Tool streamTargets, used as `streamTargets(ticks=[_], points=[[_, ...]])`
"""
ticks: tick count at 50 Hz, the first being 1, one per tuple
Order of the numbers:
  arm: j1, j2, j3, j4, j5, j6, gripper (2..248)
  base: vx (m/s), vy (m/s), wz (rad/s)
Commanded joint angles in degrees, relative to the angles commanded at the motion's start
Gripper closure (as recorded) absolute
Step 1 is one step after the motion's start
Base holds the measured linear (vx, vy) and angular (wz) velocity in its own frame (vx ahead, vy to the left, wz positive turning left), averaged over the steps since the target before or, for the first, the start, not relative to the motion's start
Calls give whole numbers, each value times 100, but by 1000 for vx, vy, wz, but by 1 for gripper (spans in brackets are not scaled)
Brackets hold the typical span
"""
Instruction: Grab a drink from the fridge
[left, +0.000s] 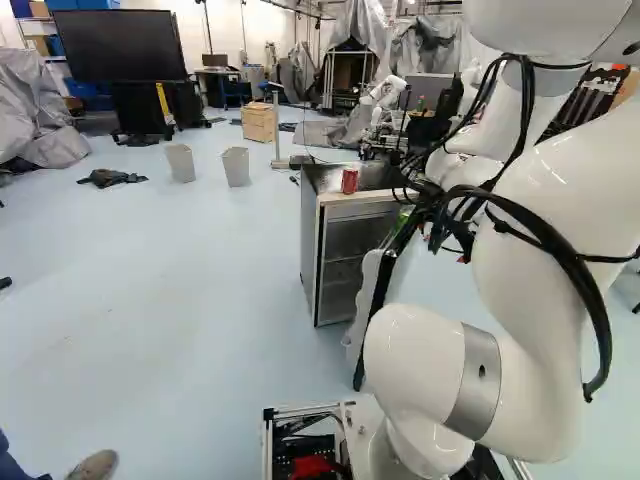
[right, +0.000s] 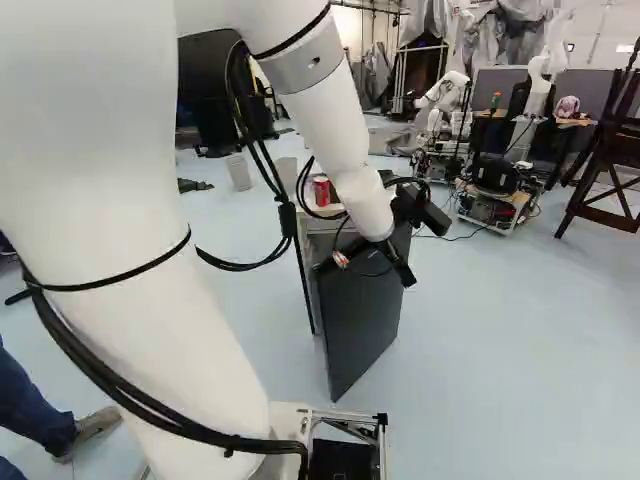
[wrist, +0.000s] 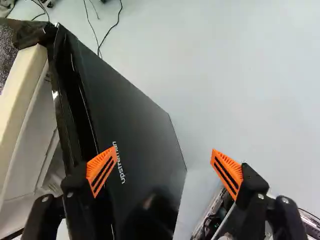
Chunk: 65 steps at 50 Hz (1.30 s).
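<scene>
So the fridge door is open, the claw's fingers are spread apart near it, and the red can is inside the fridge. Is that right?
Not quite: the red can isn't inside the fridge. It stands on top of it, as the left base view shows. The fridge door is indeed open, and the claw has its fingers spread apart near it.

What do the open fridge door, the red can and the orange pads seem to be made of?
Fridge door: painted metal or hard plastic, dark and glossy; its flat face carries a blurred reflection.
Red can: likely thin metal, going by its drink-can shape; finish too small to tell.
Orange pads: probably rubber or flexible plastic, matt; fine ridges, no bright glints.
</scene>
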Motion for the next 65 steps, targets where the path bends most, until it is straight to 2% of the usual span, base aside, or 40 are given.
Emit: streamTargets(ticks=[65], points=[[1031, -132, -146, 0, 0, 0, 3, 0, 0, 0]])
